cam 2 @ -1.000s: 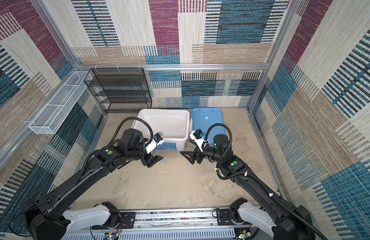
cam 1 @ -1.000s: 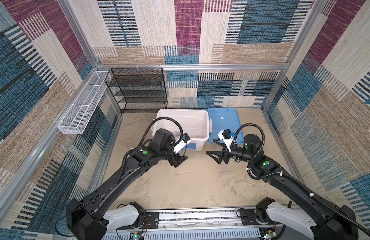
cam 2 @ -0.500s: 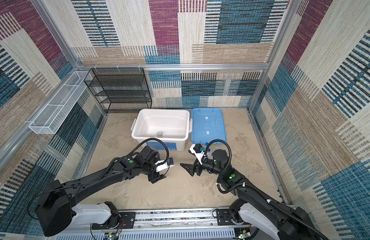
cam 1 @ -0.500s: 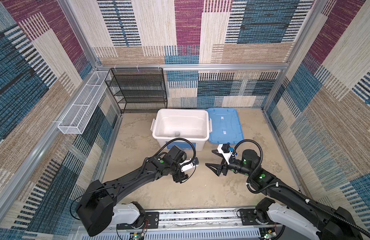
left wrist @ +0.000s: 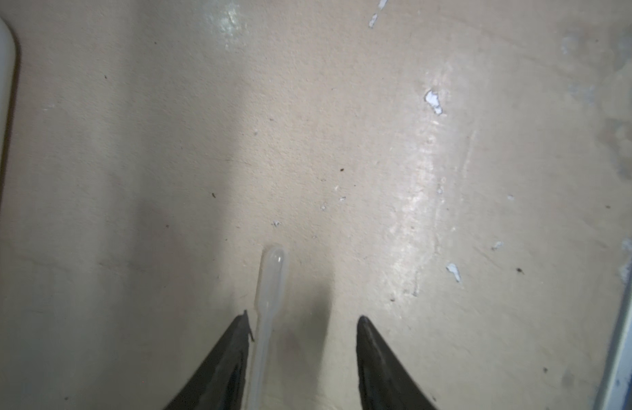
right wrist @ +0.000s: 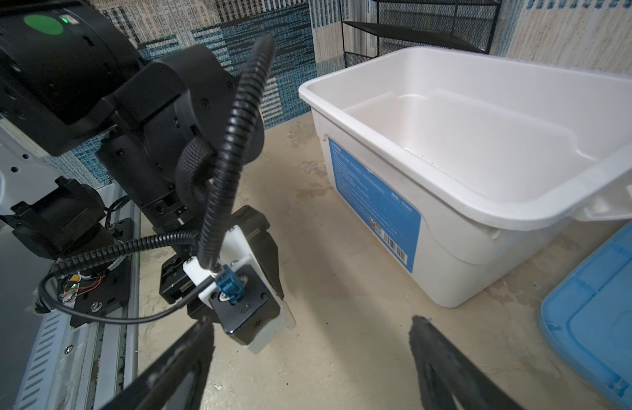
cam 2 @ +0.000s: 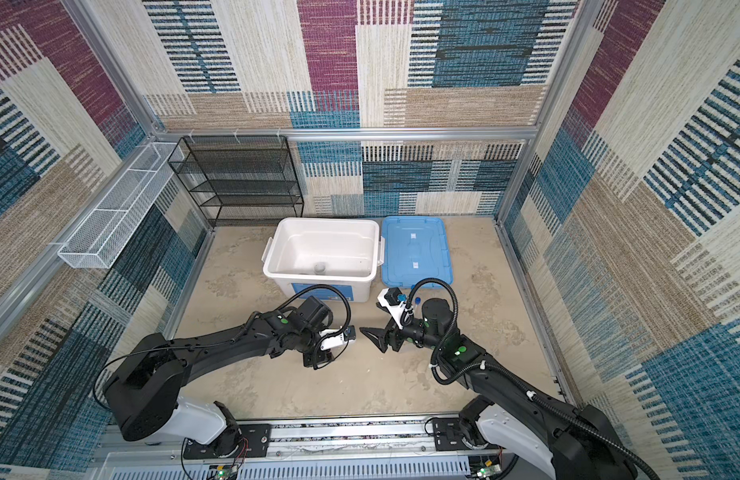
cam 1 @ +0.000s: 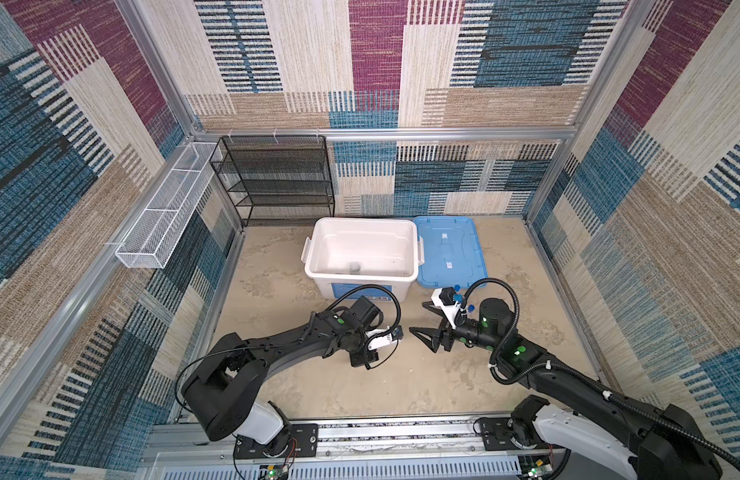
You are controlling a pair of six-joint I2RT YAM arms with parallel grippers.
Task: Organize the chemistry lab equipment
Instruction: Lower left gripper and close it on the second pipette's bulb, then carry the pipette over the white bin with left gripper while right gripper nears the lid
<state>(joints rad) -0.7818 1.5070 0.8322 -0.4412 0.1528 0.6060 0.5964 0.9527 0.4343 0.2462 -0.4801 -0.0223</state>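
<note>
Pipette [left wrist: 270,284] on scuffed floor [left wrist: 343,142]; patchwork walls [cam 1: 376,62]

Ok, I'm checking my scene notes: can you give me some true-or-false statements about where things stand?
The blue plastic lid sits on the big white plastic bin. False: it lies on the sandy floor beside the bin.
A thin clear plastic pipette lies between the fingers of the left pincer. True.
The right pincer grips a tube. False: it is open and empty.
The black mesh shelf stands against the back wall. True.
</note>
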